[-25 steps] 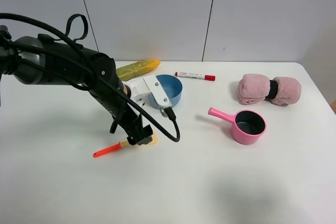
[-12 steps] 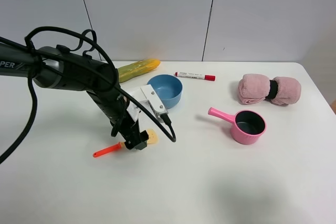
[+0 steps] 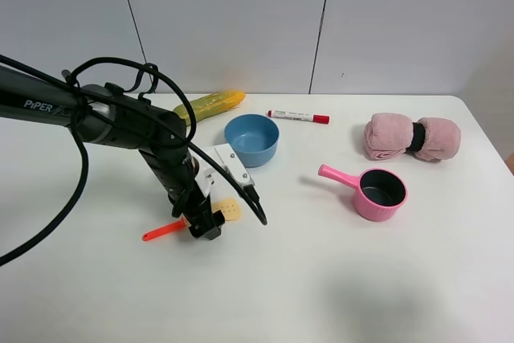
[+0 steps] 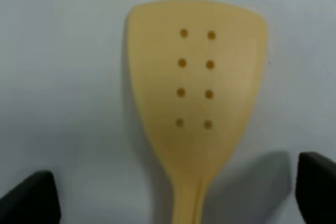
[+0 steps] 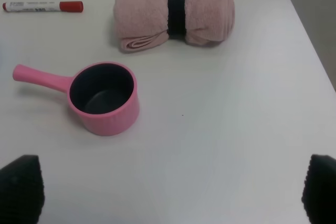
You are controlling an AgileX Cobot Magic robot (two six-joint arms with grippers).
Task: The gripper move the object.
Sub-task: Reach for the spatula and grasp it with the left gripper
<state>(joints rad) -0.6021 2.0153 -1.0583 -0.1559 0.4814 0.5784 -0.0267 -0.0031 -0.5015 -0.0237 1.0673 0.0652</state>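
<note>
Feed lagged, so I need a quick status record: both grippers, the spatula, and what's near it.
spatula: lying on the table, not gripped
left gripper: open, jaws either side of the spatula neck
right gripper: open, empty, pink saucepan ahead of it
nearest other item: blue bowl, apart from the spatula
also on table: marker, rolled towel
</note>
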